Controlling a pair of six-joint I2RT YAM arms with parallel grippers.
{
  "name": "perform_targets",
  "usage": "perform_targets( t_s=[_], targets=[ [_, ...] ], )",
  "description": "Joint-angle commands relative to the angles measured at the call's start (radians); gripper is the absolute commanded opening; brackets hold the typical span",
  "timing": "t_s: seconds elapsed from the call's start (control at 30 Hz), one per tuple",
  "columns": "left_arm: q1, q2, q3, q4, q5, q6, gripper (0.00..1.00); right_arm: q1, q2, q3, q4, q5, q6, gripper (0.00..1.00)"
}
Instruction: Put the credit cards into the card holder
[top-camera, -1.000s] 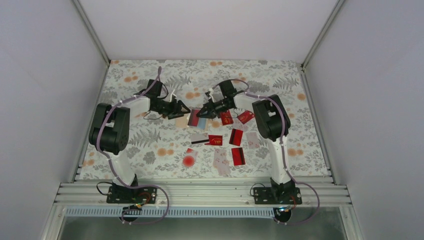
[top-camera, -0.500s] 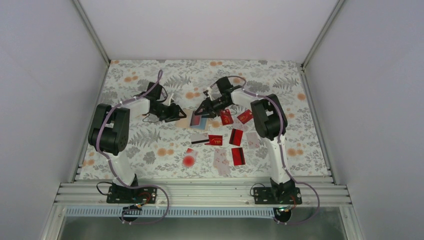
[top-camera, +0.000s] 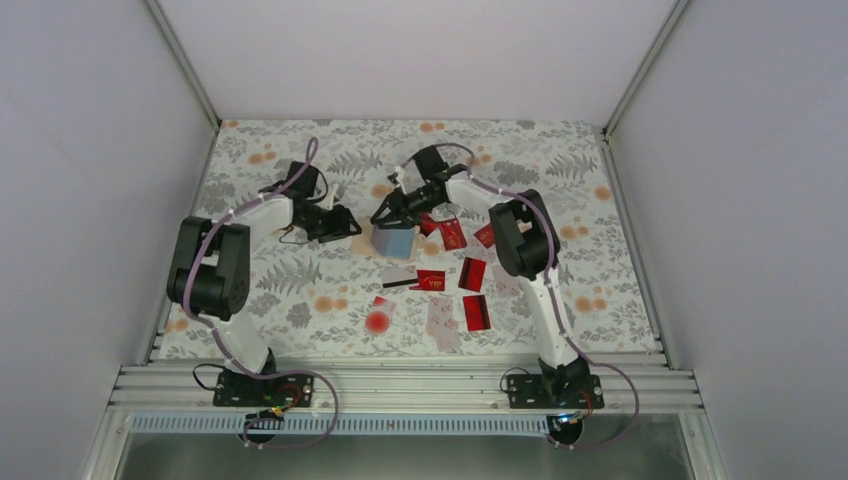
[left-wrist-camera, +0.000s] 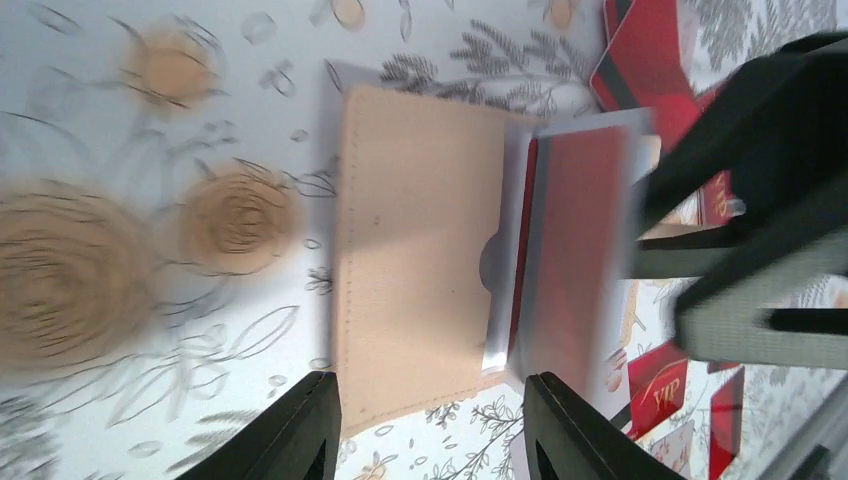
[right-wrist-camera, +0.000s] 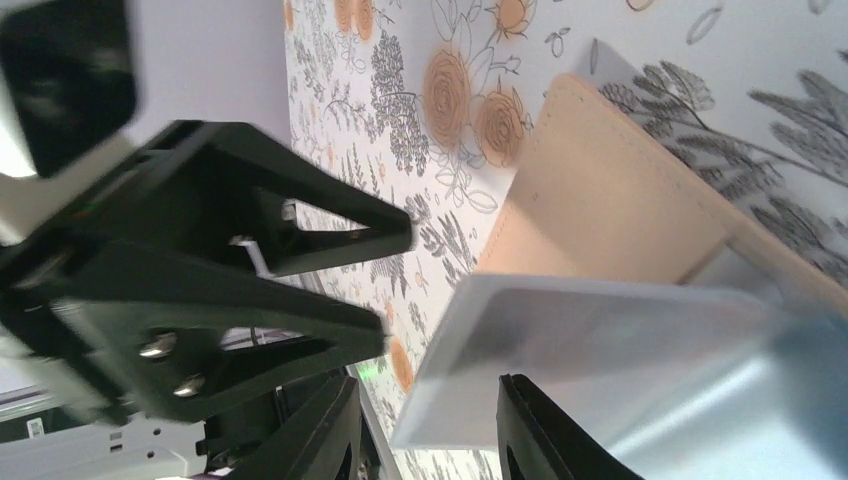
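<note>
The tan card holder (top-camera: 364, 243) lies left of centre on the table, its light blue flap (top-camera: 394, 241) lifted. In the left wrist view a red credit card (left-wrist-camera: 570, 260) sits inside that flap beside the tan half (left-wrist-camera: 415, 270). My left gripper (top-camera: 343, 222) is open just left of the holder, its jaws (left-wrist-camera: 435, 430) short of the holder's edge. My right gripper (top-camera: 384, 214) is open at the flap's far side; its jaws (right-wrist-camera: 425, 430) are apart over the flap's corner (right-wrist-camera: 600, 340). Loose red credit cards (top-camera: 472, 273) lie to the right.
A white card with a black stripe (top-camera: 398, 277) and a red VIP card (top-camera: 431, 281) lie in front of the holder. Pale cards (top-camera: 441, 322) and a round red blot (top-camera: 377, 322) are nearer the front edge. White walls enclose the floral cloth (top-camera: 560, 170).
My right gripper has opened and moved left over the holder. The flap now shows blue from above where the red card showed. The left gripper has pulled back slightly to the left.
</note>
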Motion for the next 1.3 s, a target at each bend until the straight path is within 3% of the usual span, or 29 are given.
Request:
perform_targets(
  t_s=[0.0,0.3,0.43,0.57,0.63,0.87,1.03,1.27],
  targets=[
    [0.032,-0.116,-0.015,-0.046,-0.135,0.016,0.48,0.035,0.079,0.073,-0.017,-0.031,0.035,0.35],
    [0.065,-0.315,-0.073,-0.085,-0.288,0.027,0.60,0.046,0.113,0.214,-0.060,-0.020,0.018,0.36],
    [0.065,-0.386,-0.060,-0.103,-0.358,0.026,0.79,0.046,0.029,0.229,-0.116,0.024,-0.046,0.39],
    [0.065,-0.441,-0.035,-0.124,-0.399,0.028,0.99,0.047,-0.088,0.208,-0.214,0.137,-0.142,0.49],
    [0.065,-0.461,-0.026,-0.132,-0.393,0.035,1.00,0.046,-0.167,0.178,-0.254,0.236,-0.188,0.53],
    [0.065,-0.470,-0.077,-0.141,-0.313,-0.009,1.00,0.047,-0.458,-0.110,-0.245,0.506,-0.358,0.74],
    [0.058,-0.522,-0.140,-0.131,-0.293,-0.063,1.00,0.077,-0.635,-0.361,-0.166,0.654,-0.467,0.77],
    [-0.049,-0.546,-0.168,-0.179,-0.343,-0.031,1.00,0.218,-0.897,-0.699,0.110,0.834,-0.657,0.78]
  ],
)
